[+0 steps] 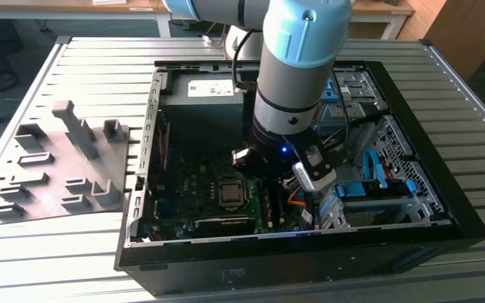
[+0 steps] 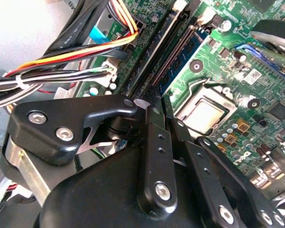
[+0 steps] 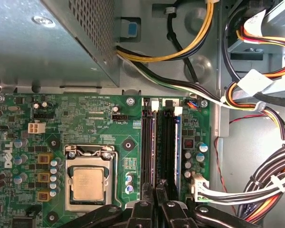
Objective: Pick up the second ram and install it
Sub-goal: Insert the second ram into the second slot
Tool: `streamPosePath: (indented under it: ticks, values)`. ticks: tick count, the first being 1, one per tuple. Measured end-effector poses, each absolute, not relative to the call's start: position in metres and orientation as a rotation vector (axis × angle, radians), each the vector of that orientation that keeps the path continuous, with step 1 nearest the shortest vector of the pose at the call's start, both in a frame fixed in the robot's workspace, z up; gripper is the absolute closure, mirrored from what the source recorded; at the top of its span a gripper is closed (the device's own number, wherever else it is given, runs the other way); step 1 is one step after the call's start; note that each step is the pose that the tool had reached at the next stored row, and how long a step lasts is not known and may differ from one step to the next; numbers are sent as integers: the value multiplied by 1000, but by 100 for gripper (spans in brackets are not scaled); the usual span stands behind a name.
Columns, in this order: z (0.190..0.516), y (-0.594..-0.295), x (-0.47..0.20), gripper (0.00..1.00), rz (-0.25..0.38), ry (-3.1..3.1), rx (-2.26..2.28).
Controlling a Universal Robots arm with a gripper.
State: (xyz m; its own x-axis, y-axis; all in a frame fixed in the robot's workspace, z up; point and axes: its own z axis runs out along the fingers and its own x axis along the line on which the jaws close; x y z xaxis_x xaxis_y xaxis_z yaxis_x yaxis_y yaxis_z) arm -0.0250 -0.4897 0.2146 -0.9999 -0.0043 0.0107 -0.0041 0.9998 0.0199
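Second ram (image 3: 177,147), thin dark bluish stick, on edge in its motherboard slot (image 3: 167,142).

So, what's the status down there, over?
Gripper low over memory slots. Second ram apparently standing in slot under it; seating unclear. Cable bundle beside, not across slots.

Memory slots (image 3: 161,142) sit beside the processor socket (image 3: 88,183) (cables (image 3: 256,185) opposite).
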Motion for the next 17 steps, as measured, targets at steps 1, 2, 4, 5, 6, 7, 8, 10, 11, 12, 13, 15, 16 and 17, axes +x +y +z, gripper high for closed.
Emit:
streamPosePath:
  ticks: [1,2,4,5,6,7,8,10,11,12,13,15,16,17]
  values:
    - [214,-490,-25,86,-31,-3131,6]
    - [214,-490,-25,86,-31,-3131,6]
    - [213,-490,-25,86,-31,-3131,6]
    - [213,-490,-25,86,-31,-3131,6]
    - [213,-490,-25,86,-31,-3131,6]
    - [212,-490,-25,86,-31,-3131,6]
    - [212,-490,-25,86,-32,-3131,6]
    - [211,-490,-25,86,-31,-3131,6]
    - [211,-490,-25,86,-31,-3131,6]
    - [211,-490,-25,86,-31,-3131,6]
    - [211,-490,-25,86,-31,-3131,6]
    - [211,-490,-25,86,-31,-3131,6]
    - [211,-490,-25,86,-31,-3131,6]
    - [211,-490,-25,86,-31,-3131,6]
